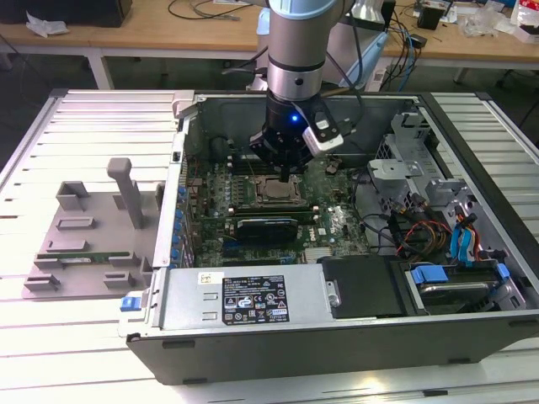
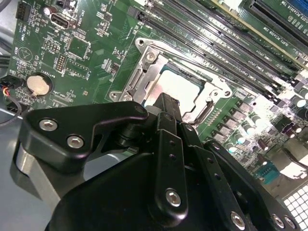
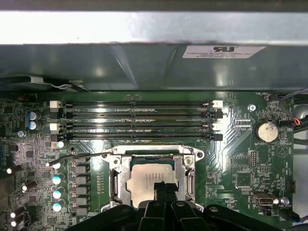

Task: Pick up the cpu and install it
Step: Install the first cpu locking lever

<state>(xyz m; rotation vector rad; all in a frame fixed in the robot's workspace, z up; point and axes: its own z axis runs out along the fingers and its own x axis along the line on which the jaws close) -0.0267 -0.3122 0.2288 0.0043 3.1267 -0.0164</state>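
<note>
cpu (image 3: 150, 179) in socket (image 3: 120, 180), right under jaws

Little I can see reads clearly. In the exterior view, a black rectangular label (image 1: 254, 300) with white symbols and fine lines sits on the grey steel outer case panel (image 1: 185, 305), with a small white sticker (image 1: 209, 278) at its ten o'clock. In the first wrist view, a white paper label (image 3: 223, 50) with one bold mark sits on the grey inner case wall (image 3: 144, 67). Tiny white lettering dots the green motherboard (image 3: 231, 163).
</note>
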